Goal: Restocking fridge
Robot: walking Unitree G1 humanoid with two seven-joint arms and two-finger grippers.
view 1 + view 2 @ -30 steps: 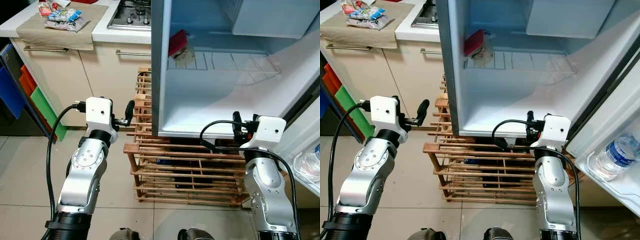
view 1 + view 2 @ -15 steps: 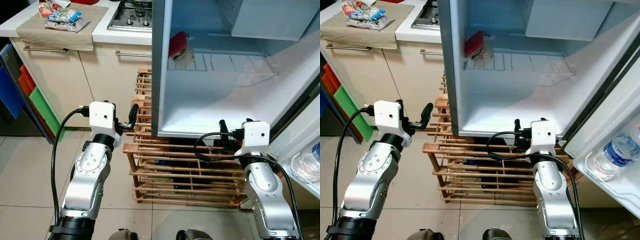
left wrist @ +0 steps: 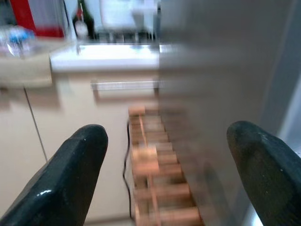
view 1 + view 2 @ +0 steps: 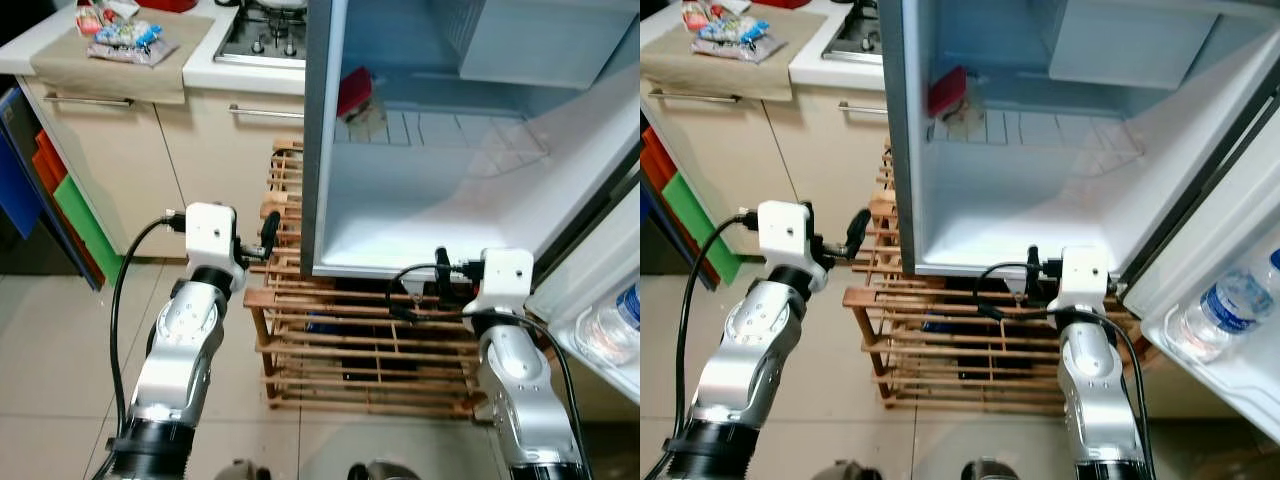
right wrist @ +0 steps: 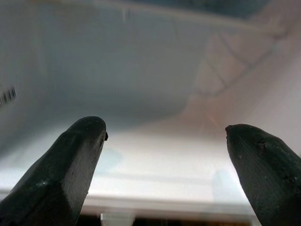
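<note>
The fridge (image 4: pixel 420 190) stands open just ahead of the right gripper (image 5: pixel 164 155), whose fingers (image 5: pixel 70 165) are spread wide and hold nothing, aimed at its bare white floor. Over the last second the whole view has shifted and this arm has drawn in closer to the fridge's lower edge, so the robot seems to be squaring up to the cabinet, not yet stocking. The left gripper (image 3: pixel 164 165), fingers also wide and empty, points past the fridge's side wall toward the wooden rack (image 4: pixel 340 340). The snack packets (image 4: pixel 120 30) lie on the tabletop (image 4: pixel 230 65), well beyond the left fingers. A red-lidded container (image 4: pixel 355 95) sits on the wire shelf; a water bottle (image 4: pixel 1230 300) rests in the door.
</note>
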